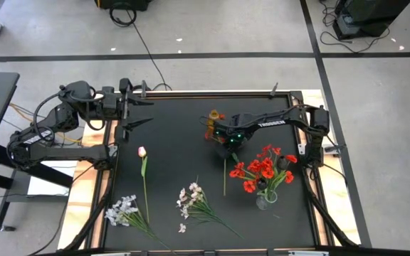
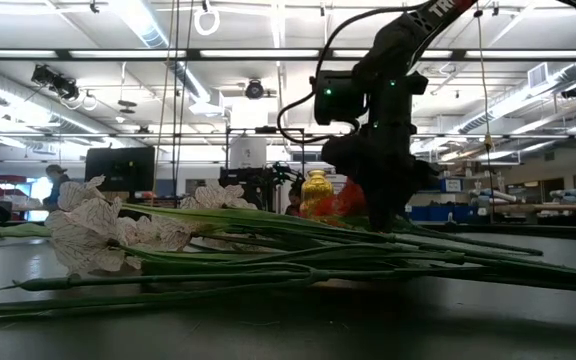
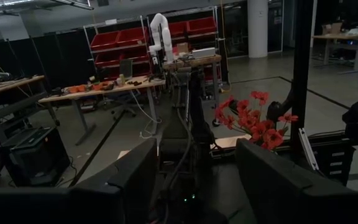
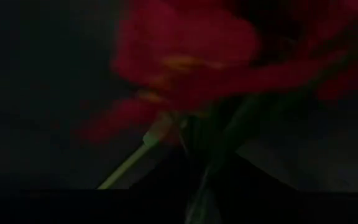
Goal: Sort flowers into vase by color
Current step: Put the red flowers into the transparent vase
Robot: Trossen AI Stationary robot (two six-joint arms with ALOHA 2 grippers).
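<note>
Red blossoms are pressed close to the right claw, over the middle of the black mat.

A red flower (image 4: 185,56) with its green stem (image 1: 224,178) is met by the right gripper (image 1: 226,146), which appears clenched on it, though the grasp itself cannot be told for certain. A red bunch (image 1: 262,171) is already stood in the vase (image 1: 263,199); a pink tulip (image 1: 142,151) and white sprays (image 1: 191,198) are laid nearer the front. The left gripper (image 1: 137,107) is held released at the far left edge. A grasp on petals could slip, and the vase could be tipped by the long stem.
</note>
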